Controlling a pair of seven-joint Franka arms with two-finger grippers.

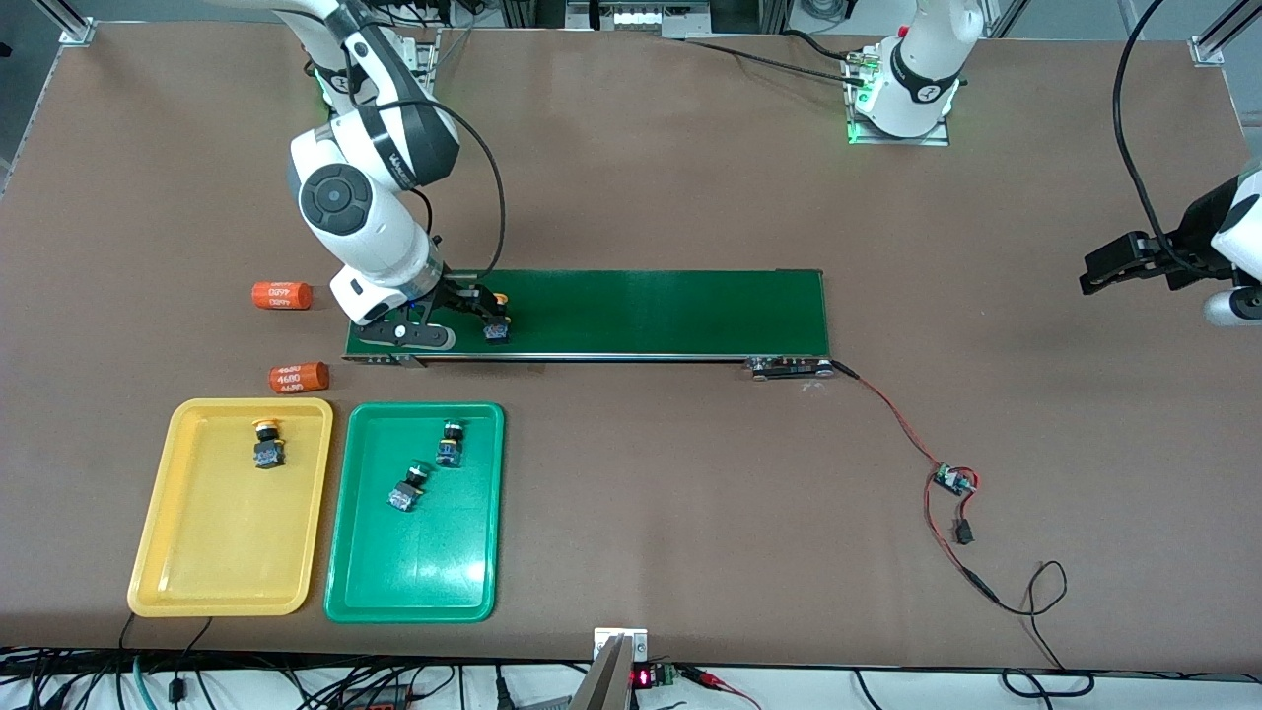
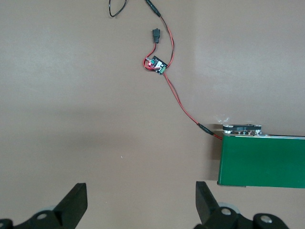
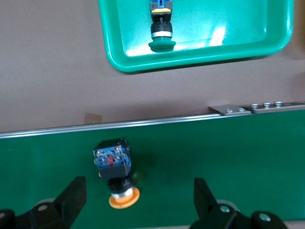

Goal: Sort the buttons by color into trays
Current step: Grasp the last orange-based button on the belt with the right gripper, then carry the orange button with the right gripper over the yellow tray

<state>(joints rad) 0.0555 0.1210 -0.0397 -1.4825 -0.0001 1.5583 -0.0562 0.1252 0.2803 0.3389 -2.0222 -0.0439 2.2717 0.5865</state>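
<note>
Table (image 1: 690, 197) is showing plain brown. Conveyor belt (image 1: 651, 311) is showing dark green with a silver edge. Yellow tray (image 1: 158, 552) is carrying a button (image 1: 266, 444) showing a yellow-orange cap over a black-and-blue body. Green tray (image 1: 345, 582) is carrying two green-capped buttons (image 1: 451, 442) (image 1: 407, 488). Orange cylinders (image 1: 282, 295) (image 1: 299, 377) are bearing white print. Button on the belt (image 3: 114, 169) is showing an orange cap. Wires (image 1: 902, 424) are showing red and black.

Robotics lab. Two white arms bolted on brown counter (image 1: 631, 197), aluminium frame posts at corners. Small green conveyor belt (image 1: 631, 314) with bare circuit board (image 1: 952, 480) on red-black wires. Many cables and electronics along counter edge nearest to front camera.
</note>
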